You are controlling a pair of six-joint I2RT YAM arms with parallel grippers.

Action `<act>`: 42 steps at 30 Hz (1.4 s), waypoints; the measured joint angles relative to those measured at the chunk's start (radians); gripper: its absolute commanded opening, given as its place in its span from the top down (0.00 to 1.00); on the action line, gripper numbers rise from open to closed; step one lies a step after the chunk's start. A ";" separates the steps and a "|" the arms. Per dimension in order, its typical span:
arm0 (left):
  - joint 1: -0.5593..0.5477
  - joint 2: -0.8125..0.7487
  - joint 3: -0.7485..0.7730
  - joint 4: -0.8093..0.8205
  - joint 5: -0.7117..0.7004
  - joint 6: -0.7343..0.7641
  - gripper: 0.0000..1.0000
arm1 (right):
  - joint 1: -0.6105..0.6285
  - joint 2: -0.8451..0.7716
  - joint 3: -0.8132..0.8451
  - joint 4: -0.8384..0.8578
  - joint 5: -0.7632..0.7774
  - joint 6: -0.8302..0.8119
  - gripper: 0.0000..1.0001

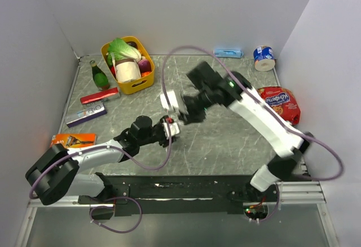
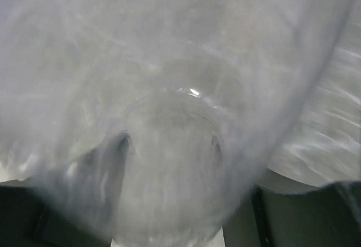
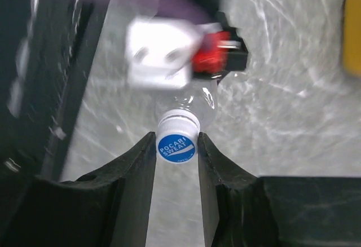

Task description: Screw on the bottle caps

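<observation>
Right of yellow basket, nearer arm bases, mid-desk: screwing step in hand. Clear bottle braced by left fingers, which appear clamped on its body; contact itself blurred. Blue cap sits on neck, right fingers pinching it from both sides. Next move likely calls for wrist rotation with light downward press, bottle held steady, cap square to threads. Left arm stretched low across desk; right arm arched over, wrist pointing down at cap.
</observation>
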 measured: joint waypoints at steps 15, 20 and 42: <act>-0.021 0.190 0.137 -0.147 -0.588 -0.122 0.99 | -0.261 0.427 0.285 0.000 -0.061 0.848 0.35; 0.005 0.145 0.171 -0.140 -0.517 -0.122 0.99 | -0.286 0.438 0.480 -0.047 -0.145 0.826 0.30; 0.087 0.013 0.410 -0.826 0.135 0.436 0.99 | -0.054 -0.404 -0.389 0.255 -0.040 -0.237 0.34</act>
